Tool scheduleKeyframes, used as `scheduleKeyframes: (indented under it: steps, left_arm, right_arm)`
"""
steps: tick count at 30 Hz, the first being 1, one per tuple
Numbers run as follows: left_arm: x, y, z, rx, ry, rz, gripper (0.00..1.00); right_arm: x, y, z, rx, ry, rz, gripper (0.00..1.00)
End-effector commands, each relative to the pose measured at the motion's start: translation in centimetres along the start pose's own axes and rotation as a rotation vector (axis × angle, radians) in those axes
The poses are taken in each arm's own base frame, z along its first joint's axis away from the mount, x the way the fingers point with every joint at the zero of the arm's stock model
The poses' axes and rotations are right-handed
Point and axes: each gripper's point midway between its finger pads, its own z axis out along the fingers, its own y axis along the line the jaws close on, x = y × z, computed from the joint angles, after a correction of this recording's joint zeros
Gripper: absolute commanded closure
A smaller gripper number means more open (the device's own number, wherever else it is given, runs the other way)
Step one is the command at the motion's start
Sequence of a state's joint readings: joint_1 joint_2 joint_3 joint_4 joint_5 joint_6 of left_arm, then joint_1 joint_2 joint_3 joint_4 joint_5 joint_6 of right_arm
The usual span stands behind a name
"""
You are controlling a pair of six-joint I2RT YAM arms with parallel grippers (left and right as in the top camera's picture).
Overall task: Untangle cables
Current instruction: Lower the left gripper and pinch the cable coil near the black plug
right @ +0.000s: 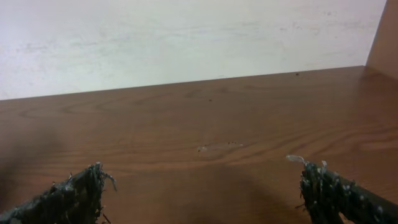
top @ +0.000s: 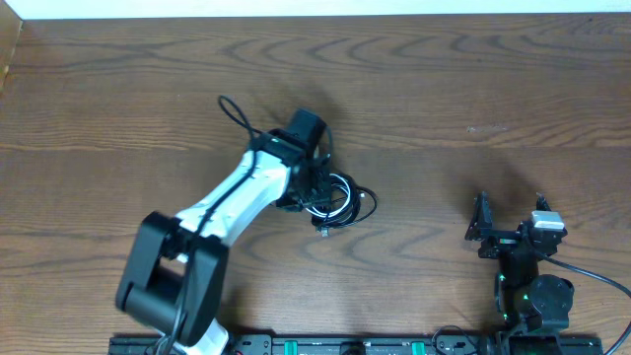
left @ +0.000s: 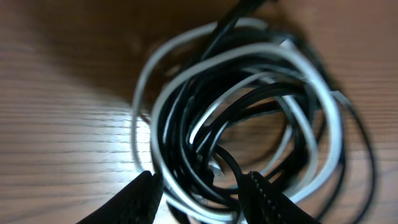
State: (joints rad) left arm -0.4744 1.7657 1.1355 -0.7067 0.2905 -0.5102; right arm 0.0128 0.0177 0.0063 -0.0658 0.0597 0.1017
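Note:
The cables lie in one tangled coil on the wooden table, right of centre. In the left wrist view the white cable and the black cable loop through each other. My left gripper is down on the coil's left side. Its fingers stand partly apart with several black and white strands loose between them, so my left gripper is open. My right gripper rests far to the right near the front edge. It is wide open over bare wood.
The left arm's own thicker black wire loops out behind its wrist. A pale wall borders the table's far edge. The arm bases' rail runs along the front edge.

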Motion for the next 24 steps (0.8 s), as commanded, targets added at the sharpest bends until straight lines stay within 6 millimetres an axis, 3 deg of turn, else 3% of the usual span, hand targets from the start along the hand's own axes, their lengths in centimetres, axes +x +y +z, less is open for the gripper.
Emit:
scheduleKeyframes:
  steps: [1,4,6,11,16,24]
  left_arm:
    - [1.8,0.6,2.3,-0.045,0.08,-0.02,0.54]
    - [1.9,1.1,3.0,-0.068,0.094,-0.024,0.54]
    - [1.0,2.5,3.1,-0.147,0.043,-0.019,0.53]
    - [-0.8,3.2,2.9,-0.195,-0.042,-0.012,0.34]
    - [-3.8,3.5,2.5,-0.238,-0.182,0.0,0.35]
    - [-3.7,3.5,2.5,-0.235,-0.179,-0.001,0.39]
  right_arm:
    - [0.1,0.2,0.0,-0.006,0.003,-0.006,0.01]
    - [0.1,0.2,0.0,-0.006,0.003,-0.006,0.01]
    - [0.1,0.2,0.0,-0.006,0.003,-0.006,0.01]
    - [0.1,0.2,0.0,-0.006,0.003,-0.006,0.01]
    - [0.1,0.2,0.0,-0.006,0.003,-0.006,0.01]
    - [0.1,0.2,0.0,-0.006,0.003,-0.006,0.01]
